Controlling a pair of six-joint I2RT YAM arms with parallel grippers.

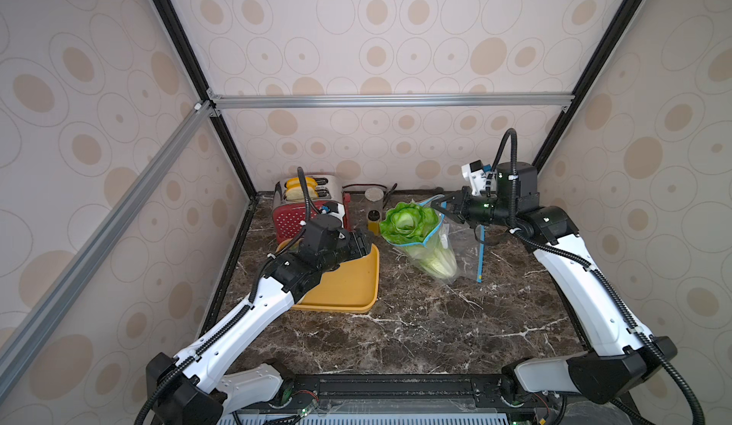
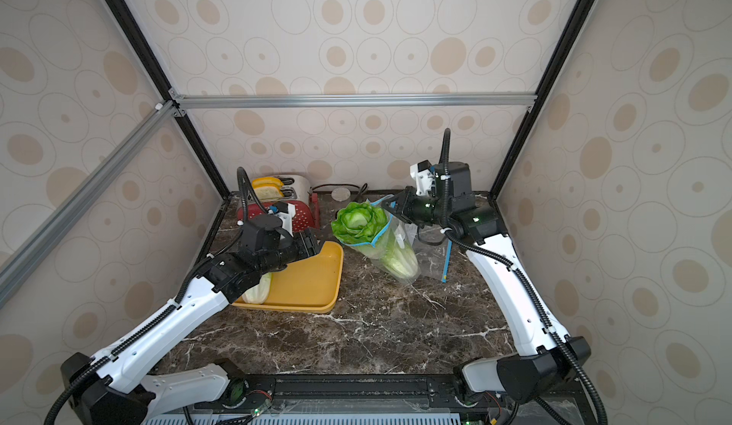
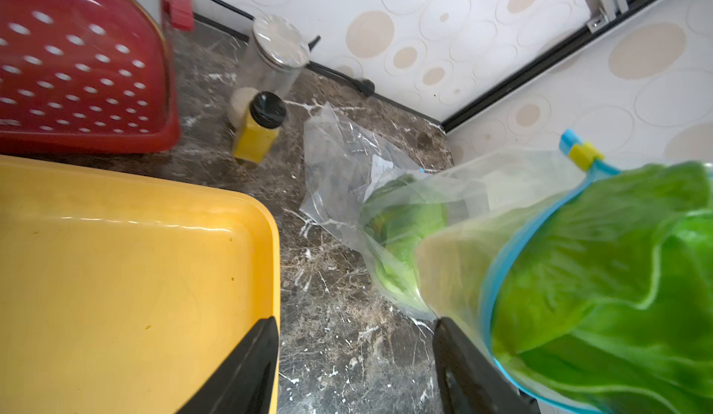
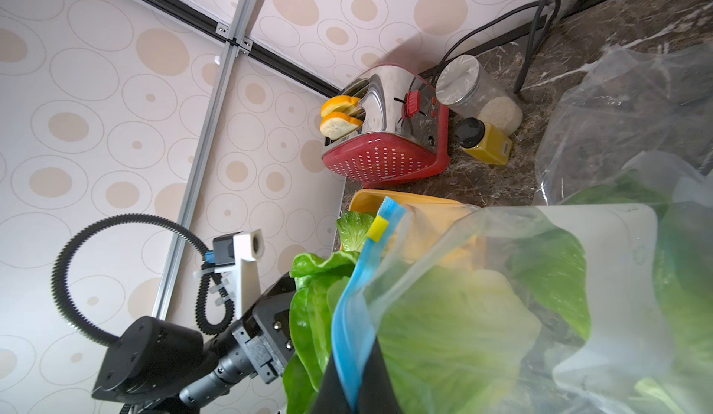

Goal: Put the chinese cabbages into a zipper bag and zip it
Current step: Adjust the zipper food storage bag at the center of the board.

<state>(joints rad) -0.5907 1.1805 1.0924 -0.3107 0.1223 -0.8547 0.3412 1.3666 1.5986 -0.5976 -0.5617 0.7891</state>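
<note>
The right gripper is clenched on the blue zip rim of a clear plastic zipper bag, holding its mouth up off the dark, white-veined marble table; the right wrist view shows its black fingers pinching that blue rim, with a small yellow slider further along the track.

1 chinese cabbage stands in the bag, white ribbed base down against the plastic and frilly green top sticking out of the mouth; the left wrist view shows more green leaf deeper in the bag, though I cannot tell whether it is a 2nd head.

Another cabbage lies on the yellow plastic tray, mostly hidden under the left arm in both top views.

The left gripper is released, its jaws apart with only bare marble between them; it hangs over the tray's far corner, just beside the bag, and neither finger touches the plastic.

Behind the tray stand a red and chrome toaster, a clear jar with a silver lid and a small yellow bottle with a black cap.
</note>
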